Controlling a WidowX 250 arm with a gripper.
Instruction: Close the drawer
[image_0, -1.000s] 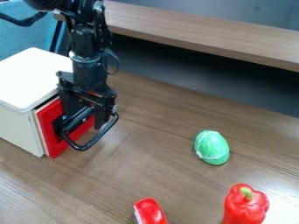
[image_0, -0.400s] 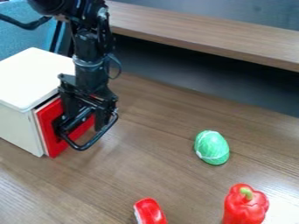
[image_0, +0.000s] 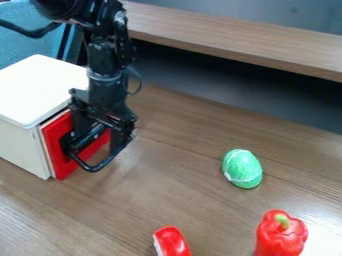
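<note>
A white cabinet (image_0: 19, 145) stands at the left, its red drawer front (image_0: 59, 153) facing right. This front sits close against the cabinet body, with a thin seam between them. A black looped handle (image_0: 95, 167) sticks out from the front. Directly before the drawer, the black gripper (image_0: 100, 120) hangs down at the handle's upper side, overlapping it in the view and covering part of the red front.
On the wooden table (image_0: 194, 200) a green egg-like object (image_0: 242, 169) lies right of centre. A red object (image_0: 172, 242) and a red pepper (image_0: 280, 234) are near the bottom edge. A raised wooden shelf (image_0: 234, 37) crosses the back.
The arm and the gripper's upper part have shifted very slightly to the right. The drawer front, handle and loose objects look the same.
</note>
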